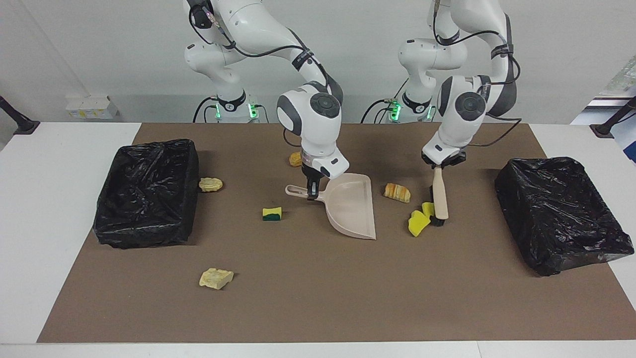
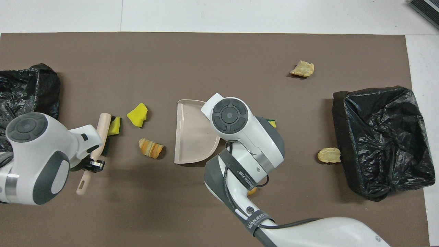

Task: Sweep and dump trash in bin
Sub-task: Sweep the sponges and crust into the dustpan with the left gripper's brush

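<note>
The left gripper (image 1: 439,164) is clamped on the handle of the brush (image 1: 439,198), whose black bristles rest on the brown mat (image 1: 318,298) against a yellow sponge piece (image 1: 428,209); that piece is a small gap away from a second yellow sponge piece (image 1: 417,224), which lies just beside it, farther from the robots. The right gripper (image 1: 312,191) is clamped on the handle of the beige dustpan (image 1: 352,209), which lies flat at the middle of the mat with its open mouth toward the left arm's end. A golden-brown roll (image 1: 397,192) lies between the dustpan and the brush, apart from both. A yellow-and-green sponge (image 1: 272,214) sits just beside the dustpan's handle, toward the right arm's end. Another roll (image 1: 296,159) lies nearer to the robots than the dustpan, partly hidden by the right arm. 1 pale chunk (image 1: 210,185) lies just beside the black-lined bin (image 1: 147,191) at the right arm's end; another pale chunk (image 1: 216,278) lies well apart, farther from the robots. A second black-lined bin (image 1: 559,214) stands at the left arm's end.
</note>
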Robot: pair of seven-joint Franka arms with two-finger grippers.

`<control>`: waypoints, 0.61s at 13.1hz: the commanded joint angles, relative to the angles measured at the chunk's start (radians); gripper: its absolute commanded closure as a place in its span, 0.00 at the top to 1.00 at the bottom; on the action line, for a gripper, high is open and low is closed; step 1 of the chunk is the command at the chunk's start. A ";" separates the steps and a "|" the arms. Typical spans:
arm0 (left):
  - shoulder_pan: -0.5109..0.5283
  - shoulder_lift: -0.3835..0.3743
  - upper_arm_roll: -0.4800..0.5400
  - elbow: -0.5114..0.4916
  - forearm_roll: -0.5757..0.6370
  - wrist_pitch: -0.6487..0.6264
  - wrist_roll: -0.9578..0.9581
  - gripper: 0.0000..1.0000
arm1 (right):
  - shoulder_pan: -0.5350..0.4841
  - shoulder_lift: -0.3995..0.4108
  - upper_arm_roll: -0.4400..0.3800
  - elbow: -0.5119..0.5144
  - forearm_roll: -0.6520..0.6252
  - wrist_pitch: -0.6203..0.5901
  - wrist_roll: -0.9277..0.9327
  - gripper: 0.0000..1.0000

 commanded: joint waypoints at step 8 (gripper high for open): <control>0.005 0.002 -0.203 0.197 -0.041 -0.118 -0.218 0.00 | -0.016 -0.031 0.010 -0.052 -0.007 0.025 -0.012 0.00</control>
